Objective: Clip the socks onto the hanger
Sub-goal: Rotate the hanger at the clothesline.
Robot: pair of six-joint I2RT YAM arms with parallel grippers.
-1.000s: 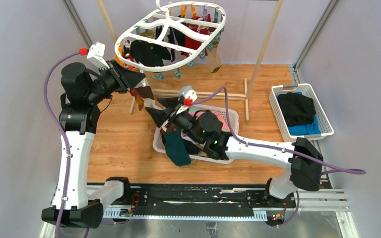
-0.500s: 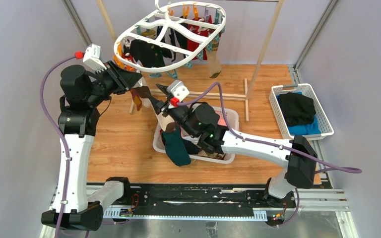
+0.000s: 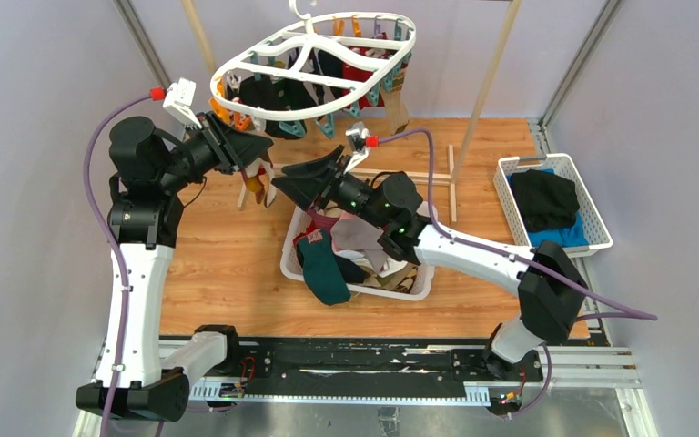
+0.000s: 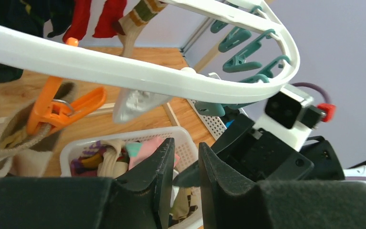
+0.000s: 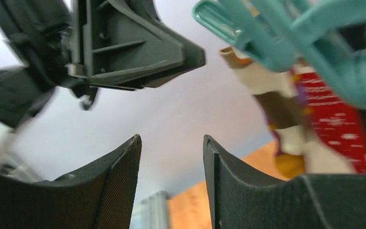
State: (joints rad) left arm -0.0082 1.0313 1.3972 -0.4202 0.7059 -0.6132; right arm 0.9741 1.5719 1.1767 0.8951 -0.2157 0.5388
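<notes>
**Both grippers up at the hanger's near rim, no sock in either**

From above, the hanger (image 3: 309, 38) is seen hung at the back, with dark and red socks (image 3: 355, 75) clipped beneath it. The left gripper (image 3: 264, 146) is held just under the rim's left end, beside a brown-and-white sock (image 3: 253, 177) dangling there. The right gripper (image 3: 284, 185) is pointed at it from the right, tips near but apart. More socks are heaped in the white basket (image 3: 430, 228) under the right arm, and a teal sock (image 3: 328, 278) is draped over its near edge. How wide either pair of jaws stands cannot be told from up here.

Over to the left wrist, and that is settled for one of them: the left fingers are parted by a narrow slit, nothing is clamped in it, and the right gripper's dark tip is glimpsed beyond. The white rim is seen crossing overhead. An orange clothespin (image 4: 62, 107) is hung under it at the left, and teal clothespins (image 4: 240, 59) are dangling at the far right.

Now the right wrist: its fingers are spread well apart, with wall and some wooden floor framed between them. The left gripper is seen at upper left. A blurred teal clothespin (image 5: 314, 43) is seen close at upper right, with the brown-and-white sock and a red patterned sock (image 5: 329, 119) below it.
</notes>
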